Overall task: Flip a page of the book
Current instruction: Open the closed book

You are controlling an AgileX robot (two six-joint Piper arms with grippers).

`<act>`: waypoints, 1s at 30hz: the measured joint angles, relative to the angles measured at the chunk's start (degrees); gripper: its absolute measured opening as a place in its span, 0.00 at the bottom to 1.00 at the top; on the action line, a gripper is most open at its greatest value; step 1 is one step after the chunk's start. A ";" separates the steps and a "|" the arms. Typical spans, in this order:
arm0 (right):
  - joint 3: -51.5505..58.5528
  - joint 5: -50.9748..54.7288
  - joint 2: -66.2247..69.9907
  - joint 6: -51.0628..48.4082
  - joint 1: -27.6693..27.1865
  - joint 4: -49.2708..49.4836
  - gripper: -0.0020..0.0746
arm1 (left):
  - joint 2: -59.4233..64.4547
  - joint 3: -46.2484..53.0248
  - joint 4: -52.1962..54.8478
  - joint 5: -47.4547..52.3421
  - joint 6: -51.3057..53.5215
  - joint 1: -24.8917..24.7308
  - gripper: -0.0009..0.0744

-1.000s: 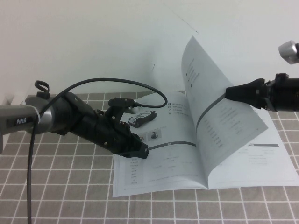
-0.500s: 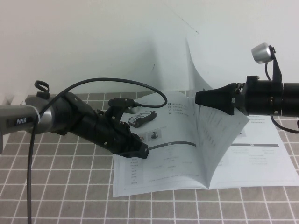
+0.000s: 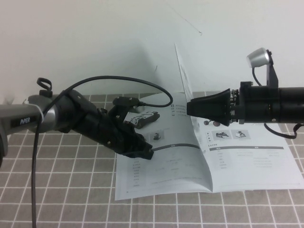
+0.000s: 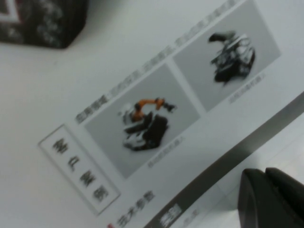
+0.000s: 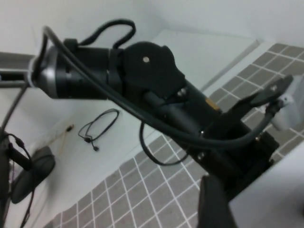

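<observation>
The book point(image 3: 256, 166) lies open on the tiled mat. My left gripper point(image 3: 146, 154) is shut and rests tip-down on its left-hand page, next to the grey bar; the left wrist view shows the tips point(image 4: 263, 175) on the printed paper point(image 4: 142, 71) below two vehicle photos. My right gripper point(image 3: 189, 108) is open against the page point(image 3: 183, 76), which stands almost upright over the spine, seen edge-on. In the right wrist view one dark finger point(image 5: 213, 204) lies against the white sheet point(image 5: 270, 190); the other finger is hidden.
A grey tiled mat point(image 3: 57, 190) covers the table and a white wall point(image 3: 95, 38) stands close behind. The left arm's cable point(image 3: 118, 81) loops above the book. The left arm point(image 5: 156, 90) fills the right wrist view, close in front of the right gripper.
My right gripper has moved left with the page, swinging it from leaning right to nearly upright. The right-hand page beneath now shows. The left gripper stays on the left page.
</observation>
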 joint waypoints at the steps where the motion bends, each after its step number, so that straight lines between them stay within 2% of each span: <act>1: 0.00 -1.21 0.00 0.00 0.43 -0.54 0.51 | 0.00 -0.74 0.24 0.94 -0.24 0.00 0.01; 8: 0.00 -10.08 0.00 0.37 1.77 -3.01 0.51 | -3.28 -8.64 5.37 8.81 -5.83 0.00 0.01; 19: 0.00 -12.89 7.32 1.82 4.16 -3.13 0.51 | -9.40 -34.24 6.91 19.27 -15.45 1.77 0.01; 30: 0.00 -20.12 10.22 5.92 4.95 -7.70 0.51 | -4.87 -35.88 15.73 25.27 -17.90 1.77 0.01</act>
